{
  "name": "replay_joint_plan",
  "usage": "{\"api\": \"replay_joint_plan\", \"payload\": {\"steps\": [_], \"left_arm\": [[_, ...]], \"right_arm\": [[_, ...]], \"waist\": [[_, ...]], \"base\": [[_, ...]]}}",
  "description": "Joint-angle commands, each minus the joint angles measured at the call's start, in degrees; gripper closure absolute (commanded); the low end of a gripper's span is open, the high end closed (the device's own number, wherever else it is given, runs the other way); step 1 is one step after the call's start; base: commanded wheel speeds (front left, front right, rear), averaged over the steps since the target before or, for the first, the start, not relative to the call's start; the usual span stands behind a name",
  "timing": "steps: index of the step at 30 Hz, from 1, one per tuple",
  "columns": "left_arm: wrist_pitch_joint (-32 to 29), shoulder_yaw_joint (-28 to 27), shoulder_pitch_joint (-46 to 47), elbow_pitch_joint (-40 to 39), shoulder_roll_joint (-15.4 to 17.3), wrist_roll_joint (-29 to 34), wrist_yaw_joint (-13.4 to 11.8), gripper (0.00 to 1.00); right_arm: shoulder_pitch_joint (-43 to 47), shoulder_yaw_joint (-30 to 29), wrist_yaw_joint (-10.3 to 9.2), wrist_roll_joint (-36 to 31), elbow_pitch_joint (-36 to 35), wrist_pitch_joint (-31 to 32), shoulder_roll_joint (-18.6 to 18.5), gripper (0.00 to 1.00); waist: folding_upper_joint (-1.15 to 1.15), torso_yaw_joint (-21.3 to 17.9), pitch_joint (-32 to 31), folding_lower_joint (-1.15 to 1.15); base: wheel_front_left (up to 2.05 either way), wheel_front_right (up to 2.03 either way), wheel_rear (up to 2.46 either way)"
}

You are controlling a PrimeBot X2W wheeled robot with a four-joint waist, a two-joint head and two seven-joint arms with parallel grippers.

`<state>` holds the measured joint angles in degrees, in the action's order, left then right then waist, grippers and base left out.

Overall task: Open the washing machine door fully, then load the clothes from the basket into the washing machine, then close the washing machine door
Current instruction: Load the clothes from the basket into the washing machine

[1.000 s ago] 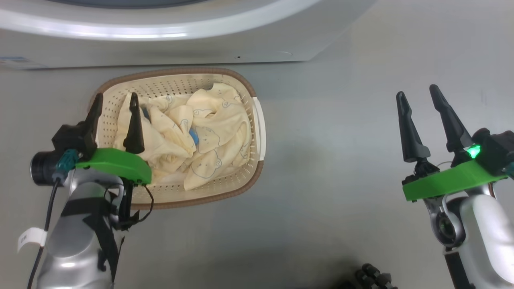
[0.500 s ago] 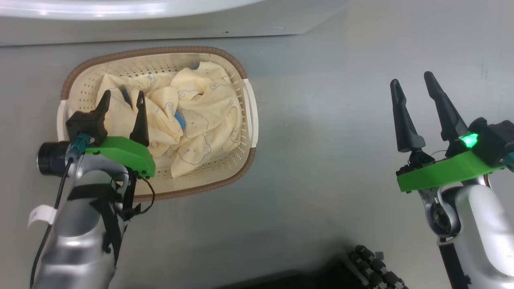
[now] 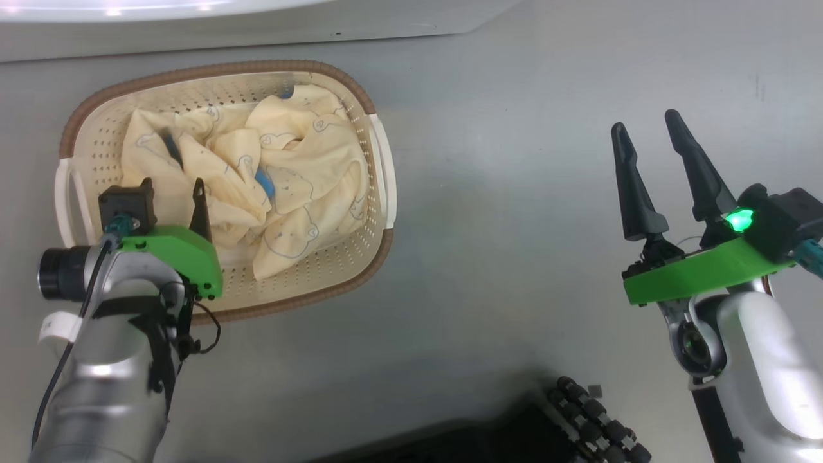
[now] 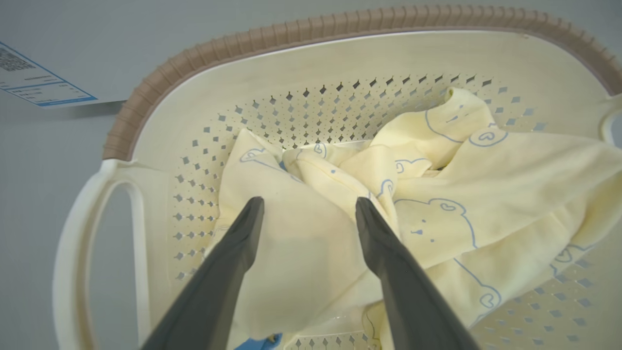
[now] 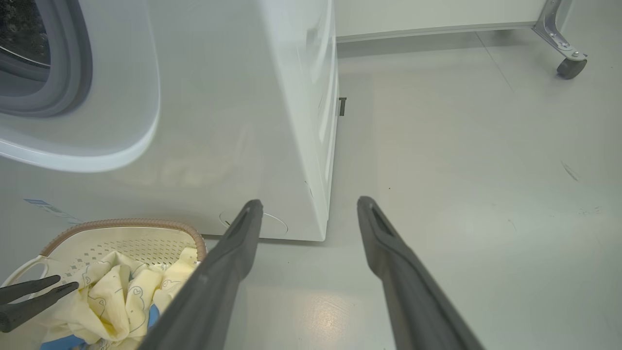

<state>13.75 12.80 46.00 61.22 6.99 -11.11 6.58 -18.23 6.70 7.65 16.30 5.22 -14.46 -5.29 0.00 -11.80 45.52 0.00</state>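
Showing the clothes [image 3: 302, 193] heaped in the basket [image 3: 212, 69], which stands on the floor [image 3: 501, 225] just before the washer [image 5: 233, 121]. The cloth is judged soft, light and limp. It should bunch and trail when lifted, so a raised fold near the heap's middle is the likely best hold. Colour is pale yellow, with faint blue bear outlines and a small blue patch. Left gripper [image 4: 308, 204]: jaws open over the cloth at the basket's left end, contact unclear. Right gripper [image 3: 645, 122]: jaws open, empty, well right of the basket.
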Motion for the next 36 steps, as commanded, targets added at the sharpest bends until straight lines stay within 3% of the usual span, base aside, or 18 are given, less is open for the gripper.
{"api": "replay_joint_plan", "payload": {"steps": [1,7,16,26,28,29,30,31,36], "left_arm": [[0.0,-0.8,0.3,0.3,1.8,0.2,-0.1,0.00],[-2.1,1.0,2.8,4.3,1.4,1.4,-0.8,0.00],[-10.4,2.8,7.8,10.2,1.3,2.6,-5.7,0.00],[-17.5,4.7,10.4,11.8,2.9,3.6,-7.6,0.03],[-17.4,4.9,10.9,11.9,3.3,3.6,-7.7,0.25],[-17.3,4.9,11.2,11.9,3.4,3.5,-7.7,0.50],[-17.0,4.9,11.3,11.9,3.5,3.3,-7.6,0.61],[-16.7,4.6,11.4,11.9,3.5,2.8,-7.3,1.00],[-14.1,4.7,11.9,11.8,3.8,2.3,-6.6,1.00]], "right_arm": [[1.1,1.0,-0.16,0.1,-1.2,-0.5,0.0,0.00],[1.1,1.4,-0.16,0.3,-1.1,-0.5,0.2,0.00],[0.3,3.0,-0.16,1.0,-0.5,-0.5,0.9,0.00],[-0.7,3.5,-0.16,1.5,-1.0,-0.5,1.5,0.00],[-0.8,3.5,-0.16,1.5,-1.0,-0.5,1.6,0.00],[-0.8,3.5,-0.16,1.5,-1.0,-0.5,1.6,0.00],[-0.9,3.5,-0.16,1.6,-1.0,-0.5,1.6,0.00],[-0.9,3.5,-0.16,1.6,-1.1,-0.5,1.7,0.00],[-1.3,3.1,-0.16,1.9,-1.1,-0.5,1.7,0.00]], "waist": [[0.00,-0.2,0.2,0.00],[0.00,-0.5,1.0,0.00],[0.00,-2.1,2.6,0.00],[0.00,-3.3,4.5,0.00],[0.00,-3.4,4.9,0.00],[0.00,-3.5,5.1,0.00],[0.00,-3.5,5.2,0.00],[0.00,-3.5,5.3,0.00],[0.00,-3.5,5.8,0.00]], "base": [[0.00,0.00,0.00],[0.00,0.00,0.00],[0.00,0.00,0.00],[0.00,0.00,0.00],[0.00,0.00,0.00],[0.00,0.00,0.00],[0.00,0.00,0.00],[0.00,0.00,0.00],[0.00,0.00,0.00]]}}
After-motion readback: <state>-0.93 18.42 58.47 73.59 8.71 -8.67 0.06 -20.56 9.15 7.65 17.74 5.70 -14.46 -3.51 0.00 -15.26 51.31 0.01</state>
